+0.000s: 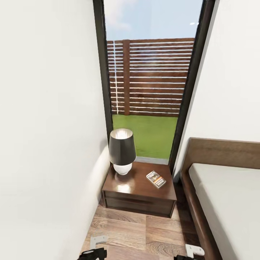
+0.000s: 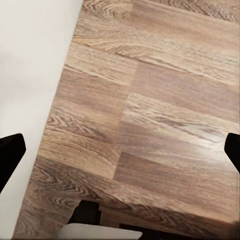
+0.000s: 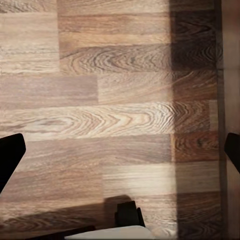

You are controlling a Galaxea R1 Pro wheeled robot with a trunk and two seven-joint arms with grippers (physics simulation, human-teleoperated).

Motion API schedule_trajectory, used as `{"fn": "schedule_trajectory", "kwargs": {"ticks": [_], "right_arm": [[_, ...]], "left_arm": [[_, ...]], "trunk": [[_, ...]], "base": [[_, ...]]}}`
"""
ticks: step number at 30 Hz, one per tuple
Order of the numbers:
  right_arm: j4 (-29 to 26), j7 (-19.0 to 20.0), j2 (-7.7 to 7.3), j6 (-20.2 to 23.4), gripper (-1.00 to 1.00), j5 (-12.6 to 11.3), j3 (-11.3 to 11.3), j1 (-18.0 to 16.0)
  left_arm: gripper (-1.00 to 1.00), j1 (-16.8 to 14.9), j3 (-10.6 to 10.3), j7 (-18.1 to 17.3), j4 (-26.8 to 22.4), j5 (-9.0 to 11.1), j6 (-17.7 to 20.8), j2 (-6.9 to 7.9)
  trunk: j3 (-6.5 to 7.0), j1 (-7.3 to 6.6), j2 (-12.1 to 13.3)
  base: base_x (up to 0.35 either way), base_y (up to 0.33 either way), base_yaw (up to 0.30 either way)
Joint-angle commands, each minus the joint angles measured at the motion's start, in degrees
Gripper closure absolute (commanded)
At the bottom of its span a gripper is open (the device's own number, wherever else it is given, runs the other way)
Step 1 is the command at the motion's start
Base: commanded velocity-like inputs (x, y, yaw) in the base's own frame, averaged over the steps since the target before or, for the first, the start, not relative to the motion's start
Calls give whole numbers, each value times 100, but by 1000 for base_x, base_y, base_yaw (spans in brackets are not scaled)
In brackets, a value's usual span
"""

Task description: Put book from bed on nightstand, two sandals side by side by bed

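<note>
Wood-plank floor [image 1: 144,234] fills the foreground of the head view, where only cropped black and white fragments of the robot's arms poke in at the bottom edge. Beyond it, the book [image 1: 156,179] lies flat on the glossy dark nightstand [image 1: 139,200], cover up, on the half nearer the bed, its long axis running diagonally from the far window side toward the near corner by the bed; its cover lettering is too small to read. Beside it on the same top stands a lamp [image 1: 122,151] with a dark shade and white base, well apart from the book. The bed [image 1: 224,187] is cut off at the right edge, showing just a corner of brown headboard, frame and grey mattress. Behind the nightstand a tall black-framed window [image 1: 151,83] looks onto grass and a slatted wooden fence. Both wrist views look down on bare planks: the left gripper [image 2: 120,150] and the right gripper [image 3: 120,150] each hang spread wide with nothing between the dark fingertips, which are clipped at the picture edges
</note>
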Motion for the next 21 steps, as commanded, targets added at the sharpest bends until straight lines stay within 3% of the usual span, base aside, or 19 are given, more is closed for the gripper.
{"fn": "schedule_trajectory", "kwargs": {"ticks": [1, 7, 21], "right_arm": [[19, 7, 5, -36, -100, -51, 48, 0], [19, 13, 6, -56, -100, -74, 49, 23], [10, 28, -1, -31, -100, -80, 49, 29]], "left_arm": [[-100, -2, -48, 41, -10, 38, 30, 1], [-100, 14, -48, 37, -3, 76, 24, -12], [-100, 28, -48, -112, -1, 89, 25, -17]], "trunk": [[12, -22, 38], [120, -154, 278], [371, -462, 840]], "base": [[0, 0, -5], [0, 0, -99], [0, 0, -239]]}}
